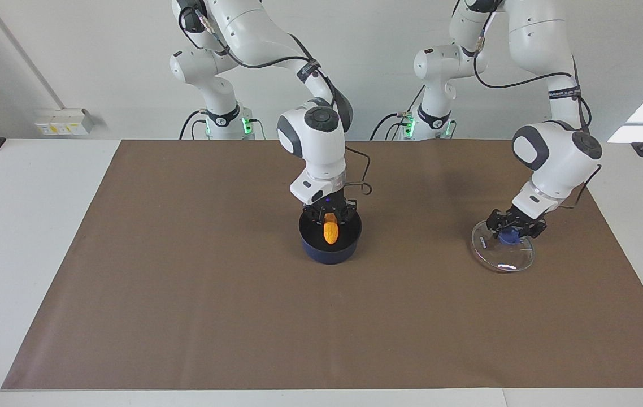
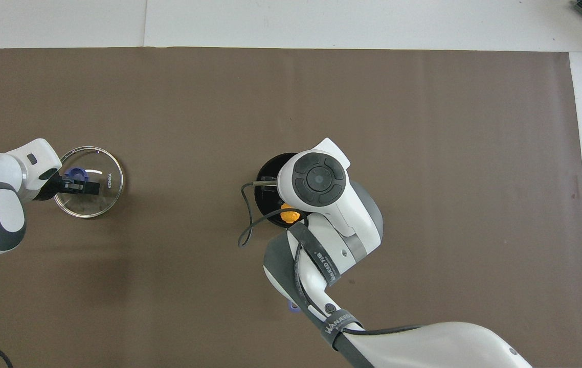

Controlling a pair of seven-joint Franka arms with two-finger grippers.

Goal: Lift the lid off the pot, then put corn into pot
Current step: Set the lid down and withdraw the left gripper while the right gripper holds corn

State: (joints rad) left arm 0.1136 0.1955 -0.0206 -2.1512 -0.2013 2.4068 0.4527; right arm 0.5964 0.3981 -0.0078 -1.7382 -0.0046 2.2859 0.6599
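The dark blue pot (image 1: 330,251) stands at the middle of the brown mat, and its rim shows in the overhead view (image 2: 269,171). My right gripper (image 1: 330,217) is over the pot's mouth, shut on the yellow-orange corn (image 1: 330,232), which points front to back inside the rim. The corn shows in the overhead view (image 2: 289,214). The pot's handle is mostly hidden under my right arm; its tip (image 2: 293,305) shows. The glass lid (image 1: 502,257) rests on the mat toward the left arm's end. My left gripper (image 1: 511,229) is shut on its blue knob (image 1: 507,238). The lid also shows in the overhead view (image 2: 102,189).
The brown mat (image 1: 186,294) covers most of the white table. A cable loop (image 2: 245,230) hangs from my right wrist beside the pot.
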